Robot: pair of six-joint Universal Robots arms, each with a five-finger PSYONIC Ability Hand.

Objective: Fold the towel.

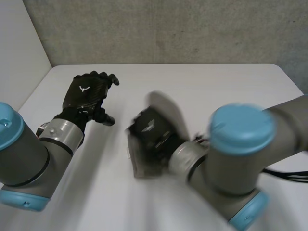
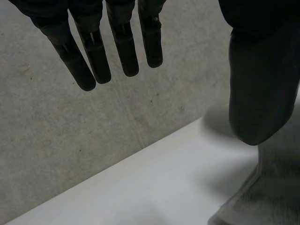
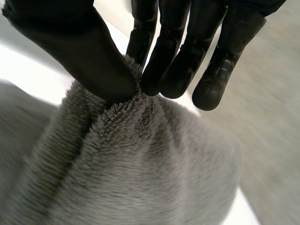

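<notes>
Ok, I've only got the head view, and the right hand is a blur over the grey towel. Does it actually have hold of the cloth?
Observer: Yes. In the right wrist view the right hand pinches a bunched ridge of the grey terry towel between its thumb and its fingertips.
Operator: Good. And the left hand, is anything in it?
Observer: No. The left wrist view shows the left hand with its fingers straight and spread, holding nothing.
</notes>
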